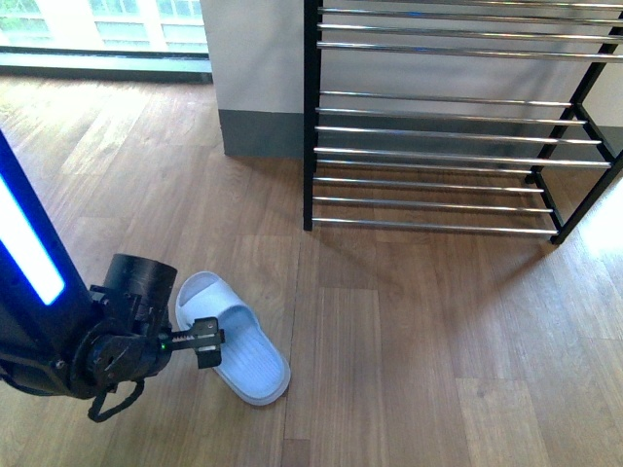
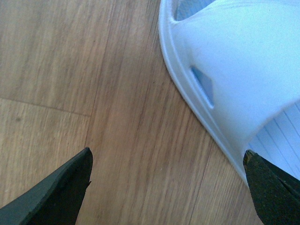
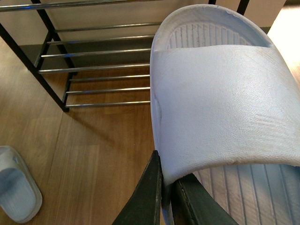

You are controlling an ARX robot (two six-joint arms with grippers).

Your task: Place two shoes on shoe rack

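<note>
Two pale blue-white slides are in play (open slip-ons with a broad strap, no laces). The floor slide (image 1: pixel 237 342) lies flat on the wood floor (image 1: pixel 419 350), well short of the shoe rack (image 1: pixel 448 126) and off to the left of its front. The rack stands against the wall, a black frame carrying thin chrome bars.

The left tool (image 1: pixel 208 341) hangs low over this slide's near edge. In the left wrist view the left tool (image 2: pixel 168 156) is spread wide. One dark finger (image 2: pixel 61 192) is over bare boards and the other sits at the slide's rim, so the floor slide (image 2: pixel 234 70) is only partly between them. Whether that finger touches the rim I cannot tell.

The right tool (image 3: pixel 166 176) does not appear in the front view. Its own camera shows it pinched narrow on the side edge of the lifted slide (image 3: pixel 220 108), where the strap meets the sole. That slide fills most of the right wrist view, with the shoe rack (image 3: pixel 93 70) beyond it and the floor slide (image 3: pixel 16 190) lying on the boards off to one side.
</note>
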